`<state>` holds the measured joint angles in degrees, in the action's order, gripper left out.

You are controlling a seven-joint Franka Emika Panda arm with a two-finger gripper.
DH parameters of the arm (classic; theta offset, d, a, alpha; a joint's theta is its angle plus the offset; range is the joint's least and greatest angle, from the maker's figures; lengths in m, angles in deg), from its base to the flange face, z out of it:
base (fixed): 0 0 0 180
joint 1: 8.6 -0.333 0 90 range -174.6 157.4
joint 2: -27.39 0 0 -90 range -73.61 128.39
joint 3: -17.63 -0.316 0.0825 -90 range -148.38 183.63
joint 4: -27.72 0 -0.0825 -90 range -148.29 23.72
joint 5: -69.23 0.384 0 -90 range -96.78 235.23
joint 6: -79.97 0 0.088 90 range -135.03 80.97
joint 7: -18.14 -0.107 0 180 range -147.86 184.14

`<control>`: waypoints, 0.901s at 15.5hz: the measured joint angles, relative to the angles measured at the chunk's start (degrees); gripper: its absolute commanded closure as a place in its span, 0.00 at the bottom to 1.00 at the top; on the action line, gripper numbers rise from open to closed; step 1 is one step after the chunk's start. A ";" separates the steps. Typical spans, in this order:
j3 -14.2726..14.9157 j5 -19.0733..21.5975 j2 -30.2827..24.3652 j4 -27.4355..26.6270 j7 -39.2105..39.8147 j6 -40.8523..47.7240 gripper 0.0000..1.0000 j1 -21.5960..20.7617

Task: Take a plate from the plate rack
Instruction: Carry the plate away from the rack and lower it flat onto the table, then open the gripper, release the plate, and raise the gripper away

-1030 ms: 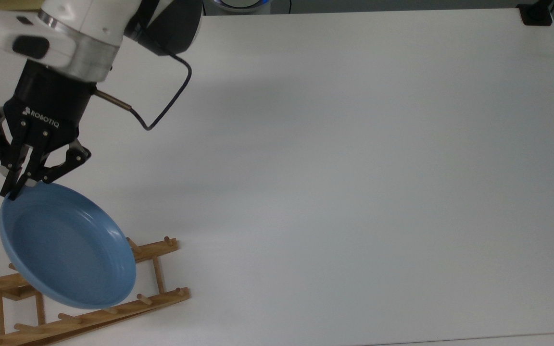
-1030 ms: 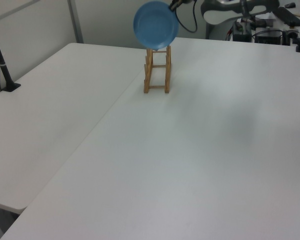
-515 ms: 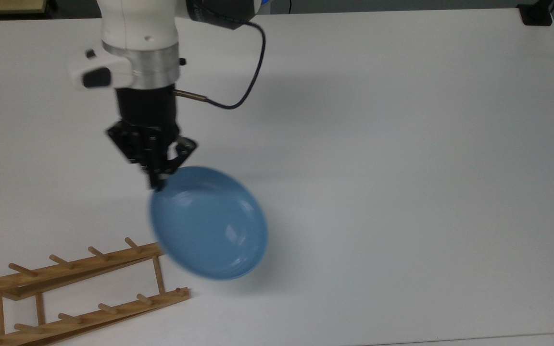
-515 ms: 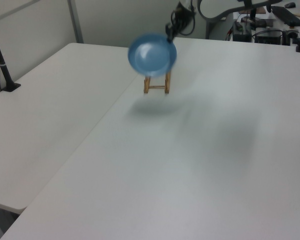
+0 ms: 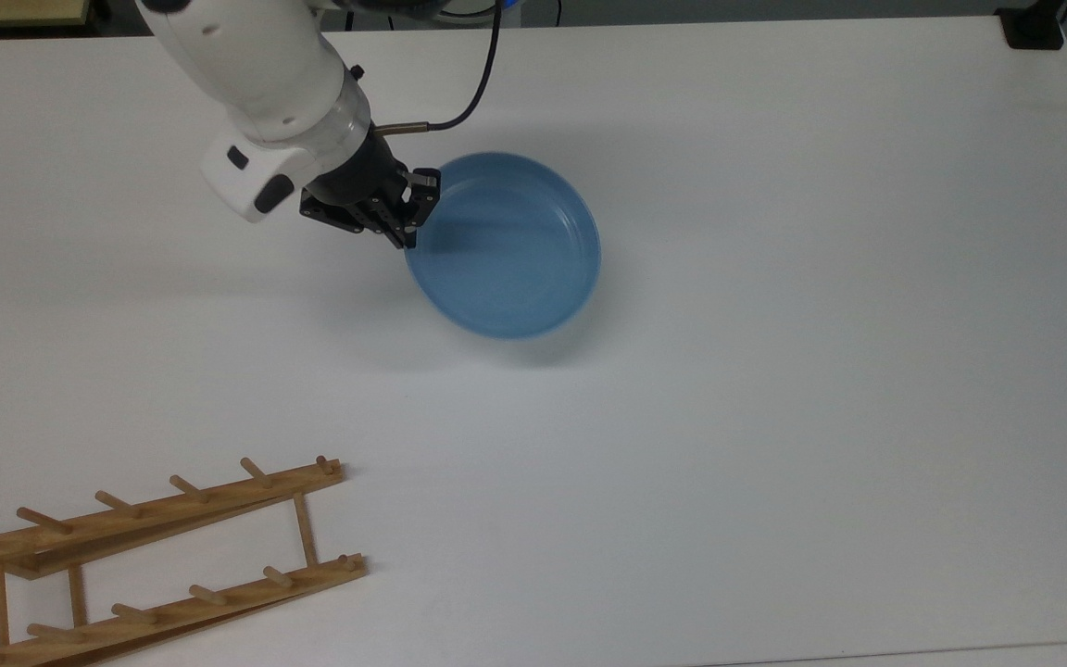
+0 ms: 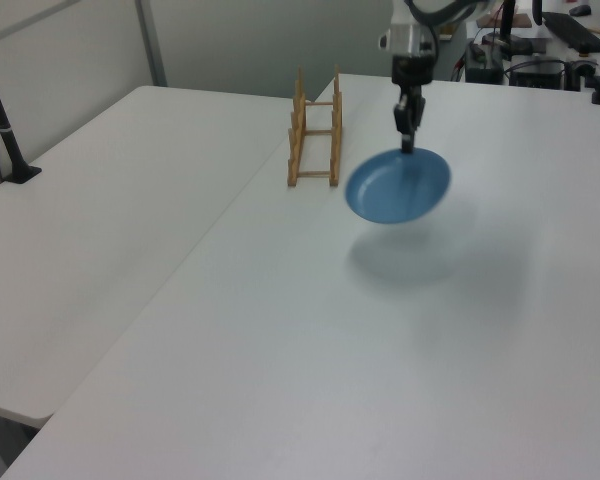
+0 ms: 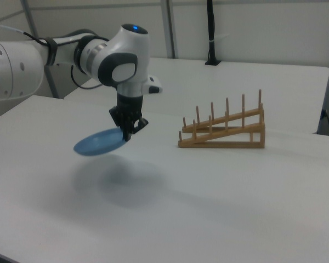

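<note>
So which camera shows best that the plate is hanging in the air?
The right view: the plate hangs from the gripper, its shadow below on the table. The left view shows it similarly; the top view shows its face.

Plain light-blue plate [image 5: 515, 255], light-brown wooden plate rack [image 5: 158, 560], white counter [image 5: 774, 417], black fingers [image 5: 404, 218], white arm [image 5: 260, 65]

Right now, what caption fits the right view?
Gripper holds the blue plate above the table, apart from the wooden rack.
</note>
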<state>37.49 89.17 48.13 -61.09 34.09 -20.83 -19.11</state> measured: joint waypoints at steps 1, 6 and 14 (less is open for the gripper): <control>0.05 -0.99 0.01 -1.52 2.52 0.15 1.00 0.06; 0.12 -6.36 0.57 -7.50 10.52 -1.27 1.00 1.22; 0.13 -9.99 3.14 -12.57 14.72 -9.47 0.95 2.12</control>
<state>37.62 79.18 51.27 -73.66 48.81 -30.29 -16.99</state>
